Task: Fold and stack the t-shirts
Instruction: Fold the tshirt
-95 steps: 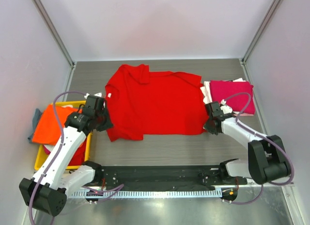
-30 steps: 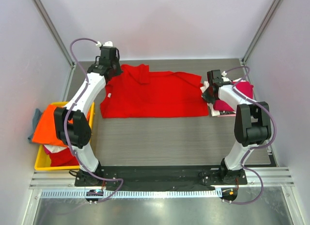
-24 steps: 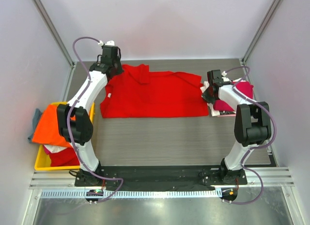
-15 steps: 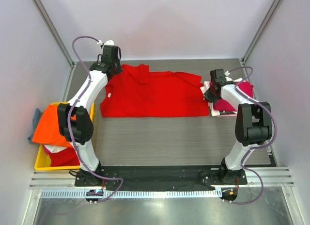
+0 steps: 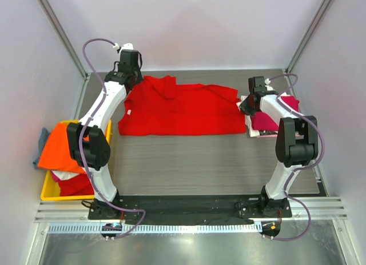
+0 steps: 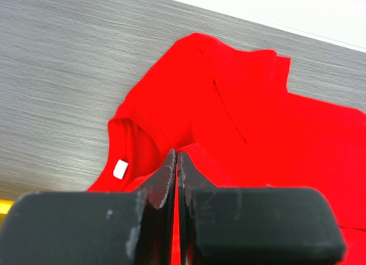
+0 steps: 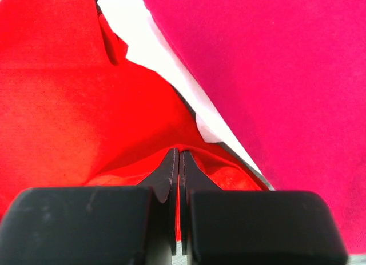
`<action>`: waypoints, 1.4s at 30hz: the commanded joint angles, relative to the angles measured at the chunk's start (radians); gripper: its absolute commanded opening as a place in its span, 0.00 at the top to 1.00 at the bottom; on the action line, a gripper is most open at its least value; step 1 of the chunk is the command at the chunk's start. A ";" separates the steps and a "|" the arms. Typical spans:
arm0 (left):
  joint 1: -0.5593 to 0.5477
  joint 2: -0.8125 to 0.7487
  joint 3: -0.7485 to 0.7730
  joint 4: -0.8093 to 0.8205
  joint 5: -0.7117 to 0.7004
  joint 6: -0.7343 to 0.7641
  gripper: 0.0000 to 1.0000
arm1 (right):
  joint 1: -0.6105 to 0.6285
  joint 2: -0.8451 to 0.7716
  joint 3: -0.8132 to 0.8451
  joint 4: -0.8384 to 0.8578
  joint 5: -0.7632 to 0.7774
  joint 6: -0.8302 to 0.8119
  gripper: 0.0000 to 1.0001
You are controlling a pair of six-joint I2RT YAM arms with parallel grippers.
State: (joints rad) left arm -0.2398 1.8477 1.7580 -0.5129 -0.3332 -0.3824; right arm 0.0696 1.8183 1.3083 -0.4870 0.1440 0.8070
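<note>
Since the earlier view both arms have swung from the near side of the bench [image 5: 194, 162] to its far side, carrying the near hem of the red shirt [image 5: 180, 111] over. The shirt now lies doubled across the middle of the bench, its right end just beside the folded pink shirt [image 5: 277, 113]. I judge this first fold nearly done: the left fingers [image 6: 171, 162] and right fingers [image 7: 173, 159] are both pinched closed on red cloth, so next I'd lower, square the hem to the far edge and let go. Both arms reach far forward, wrists tipped down over the shirt's two ends.
</note>
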 commanded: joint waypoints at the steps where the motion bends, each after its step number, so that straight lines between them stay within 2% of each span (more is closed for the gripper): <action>1: 0.007 -0.001 0.050 0.025 -0.030 0.023 1.00 | -0.005 0.027 0.057 0.013 -0.015 0.000 0.99; 12: 0.008 0.080 0.119 0.016 -0.041 0.030 1.00 | -0.005 0.082 0.098 0.018 -0.027 -0.003 0.97; 14: 0.008 0.114 0.133 0.014 -0.037 0.025 1.00 | -0.005 0.090 0.108 0.018 -0.038 -0.005 0.86; 16: 0.011 0.151 0.153 0.020 -0.033 0.020 1.00 | -0.005 0.087 0.112 0.016 -0.044 -0.006 0.81; 17: 0.011 0.163 0.164 0.024 -0.029 0.016 0.99 | -0.007 0.081 0.112 0.018 -0.046 -0.005 0.62; 20: 0.016 0.217 0.213 0.013 0.000 0.019 0.91 | -0.007 0.059 0.092 0.021 -0.050 -0.014 0.45; 23: 0.016 0.249 0.250 -0.002 0.039 0.027 0.55 | -0.007 -0.002 0.042 0.037 -0.055 -0.022 0.44; 26: 0.017 0.236 0.253 -0.013 0.054 0.010 0.49 | -0.005 -0.079 -0.042 0.067 -0.080 -0.023 0.45; 32: 0.016 0.101 0.103 -0.006 0.091 -0.081 0.50 | -0.007 -0.292 -0.323 0.200 -0.072 0.024 0.49; 37: 0.016 -0.103 -0.211 0.082 0.106 -0.265 0.53 | -0.005 -0.433 -0.556 0.356 -0.055 0.080 0.47; 38: 0.016 -0.137 -0.320 0.135 0.111 -0.318 0.53 | -0.007 -0.444 -0.581 0.373 -0.055 0.098 0.46; 42: 0.017 -0.297 -0.555 0.258 0.103 -0.398 0.51 | -0.002 -0.481 -0.665 0.456 -0.043 0.135 0.45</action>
State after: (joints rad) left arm -0.2287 1.6432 1.3148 -0.3977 -0.2264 -0.6559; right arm 0.0677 1.3838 0.6727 -0.1715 0.0761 0.8886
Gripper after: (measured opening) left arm 0.480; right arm 0.546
